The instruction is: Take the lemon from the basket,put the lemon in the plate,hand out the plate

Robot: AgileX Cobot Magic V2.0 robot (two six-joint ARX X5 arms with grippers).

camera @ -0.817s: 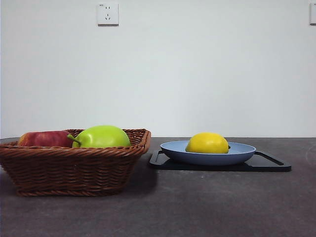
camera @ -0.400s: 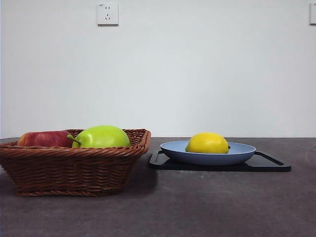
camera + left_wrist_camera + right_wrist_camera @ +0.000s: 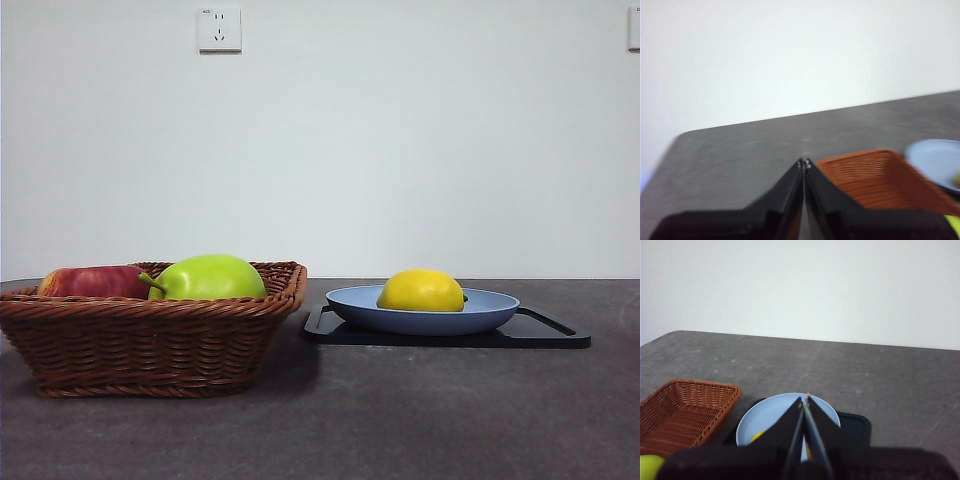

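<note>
The yellow lemon lies in the light blue plate, which rests on a flat black tray at the right. The brown wicker basket stands at the left. Neither gripper shows in the front view. My left gripper is shut and empty, high above the basket, with the plate's edge beside it. My right gripper is shut and empty, high above the plate; a bit of the lemon peeks past its jaws, and the basket lies to one side.
A red apple and a larger yellow-green stemmed fruit lie in the basket. The black tray sticks out beyond the plate. A wall socket is on the white wall behind.
</note>
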